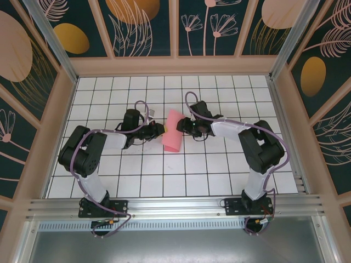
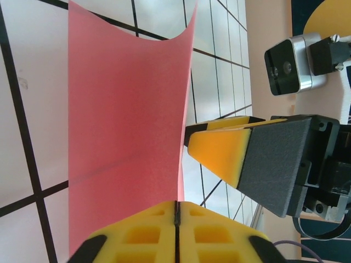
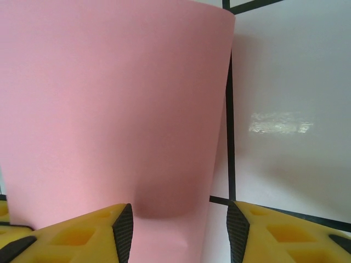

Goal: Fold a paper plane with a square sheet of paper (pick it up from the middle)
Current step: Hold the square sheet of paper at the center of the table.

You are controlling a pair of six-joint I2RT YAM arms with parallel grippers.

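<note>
left tool pinched shut on one edge of the pink paper, which stands bowed over the tiled surface between the arms; right tool half open, holding nothing, astride the opposite edge. advice: close it squarely, keeping the edges aligned before creasing.

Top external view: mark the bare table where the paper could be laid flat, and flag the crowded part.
Free: the table's near tiles, between the pink sheet of paper and the base rail; also the far row under the back wall. Crowded: mid-table, where the left gripper pinches the sheet and the right gripper stands open around its other edge.
</note>
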